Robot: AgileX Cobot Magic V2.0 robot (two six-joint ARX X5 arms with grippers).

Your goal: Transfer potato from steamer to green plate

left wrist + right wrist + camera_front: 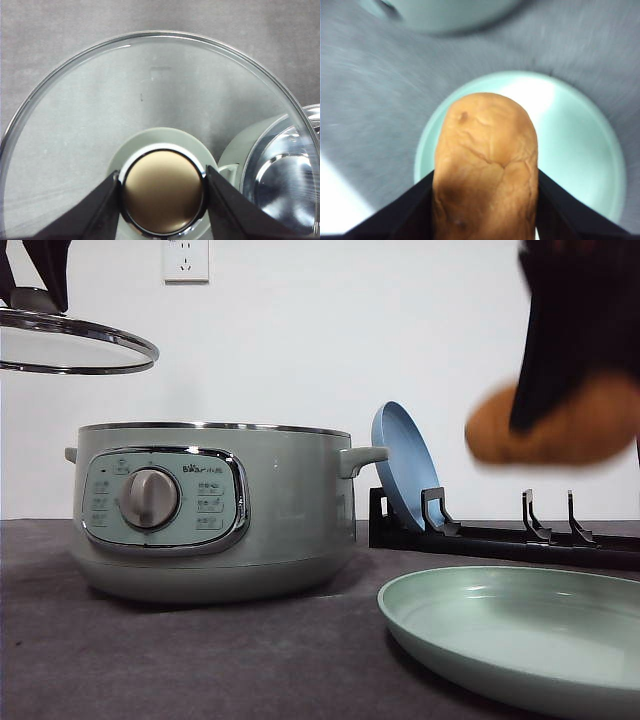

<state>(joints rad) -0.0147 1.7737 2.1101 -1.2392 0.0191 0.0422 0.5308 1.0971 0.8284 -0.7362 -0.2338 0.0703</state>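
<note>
My right gripper (560, 425) is squeezing the potato (555, 425) from both sides, so it cannot slip out. The potato is up in the air, high over the green plate (520, 635). It is out of the steamer (215, 510) now. In my right wrist view, the potato (485, 165) sits between my two dark fingers (395, 215), and the green plate (580, 150) is right under it. That is good, because that plate is where the potato should go.

My left gripper (162, 192) is clamped on the round knob (162, 192) of the glass lid (150, 100). I hold the lid (70, 345) up high, near the left edge of the tabletop (150, 660), off to the side of the steamer. I keep it there so the pot's mouth is open and the lid is out of my other arm's way.

The green plate lies flat near the front right corner of the tabletop, just beside the steamer. A blue plate (405, 465) stands on its edge in a black rack (500, 535) behind it. That one is not for the potato.

I think the next thing is to bring the potato down softly onto the middle of the green plate, then let go. If I let go from up here, it might bounce or roll off the plate.
</note>
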